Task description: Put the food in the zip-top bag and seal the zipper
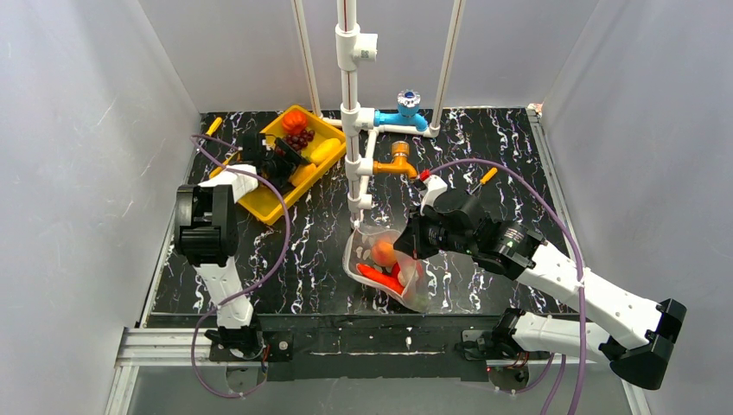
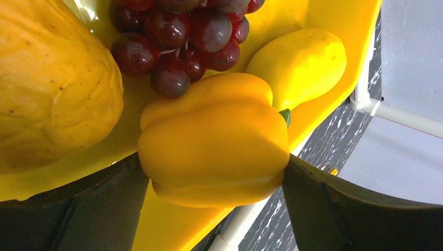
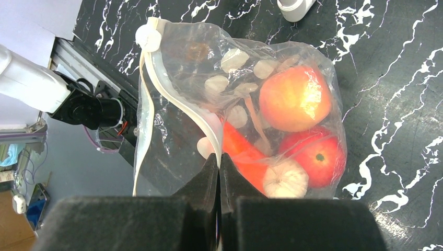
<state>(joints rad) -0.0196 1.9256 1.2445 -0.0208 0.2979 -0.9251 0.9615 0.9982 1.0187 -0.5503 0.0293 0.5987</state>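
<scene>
Left jaws (image 2: 211, 163): spread wide astride the yellow bell pepper (image 2: 214, 141), one finger (image 2: 104, 209) against each flank. I cannot tell whether they are pressing it yet.
Why there: the pepper looks like the next piece of food due for the bag.
Yellow tray (image 1: 264, 206): at the far left of the desk (image 1: 320, 251), it holds the pepper, dark grapes (image 2: 183, 42), a mottled yellow-orange fruit (image 2: 52, 83) and a smooth yellow fruit (image 2: 298, 63).
Zip-top bag (image 3: 172, 78): at mid-desk, well apart from the tray. Inside are a peach (image 3: 295, 97), a tomato (image 3: 313, 157), a garlic bulb (image 3: 284, 180) and a long red-orange piece (image 3: 240, 151).
Zipper (image 3: 149, 104): unsealed, its strips apart.
Right jaws (image 3: 219, 162): closed on the bag's film near the mouth, probably to keep the opening up and gaping for loading.
Views: only the left wrist shows the fingers meeting the pepper. The right wrist best shows the pinch and the parted zipper. Only the overhead view shows the tray and bag together.
</scene>
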